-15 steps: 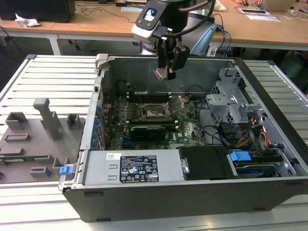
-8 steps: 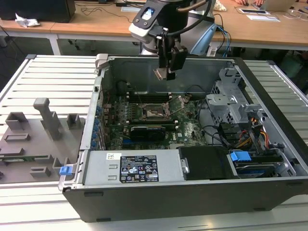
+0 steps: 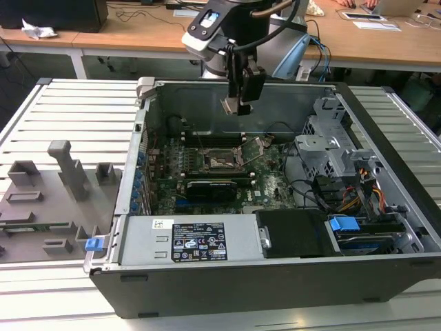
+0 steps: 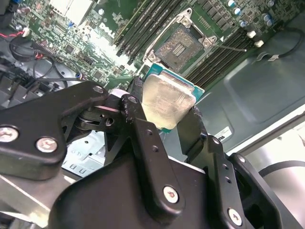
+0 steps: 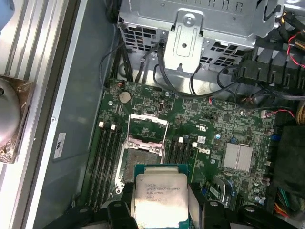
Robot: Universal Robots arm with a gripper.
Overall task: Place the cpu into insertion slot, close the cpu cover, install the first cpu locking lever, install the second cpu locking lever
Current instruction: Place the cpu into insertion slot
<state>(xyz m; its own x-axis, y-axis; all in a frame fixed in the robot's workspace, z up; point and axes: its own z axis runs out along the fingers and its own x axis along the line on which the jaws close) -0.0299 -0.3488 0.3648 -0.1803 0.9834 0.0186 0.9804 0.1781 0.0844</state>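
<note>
Gripper (image 3: pixel 238 103): upper middle of exterior view, jaws clamped on the cpu (image 4: pixel 167 102)
Insertion slot (image 3: pixel 222 161): lower in frame, uncovered, apart from cpu

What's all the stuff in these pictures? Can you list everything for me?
computer case: one, dark grey, lying open on the table
table: one, white, slatted, under the case
green board: one, green, on the case floor
insertion slot: one, black with a metal rim, on the green board, empty
cpu cover: one, silver, flipped open beside the slot
drive cage: one, silver, inside the case at the exterior view's right
tray: one, grey, on the table at the exterior view's left
cpu: one, silver face, green edge, held above the case
hand: one, black, shut on the cpu
arm: one, black and silver, above the case
</note>
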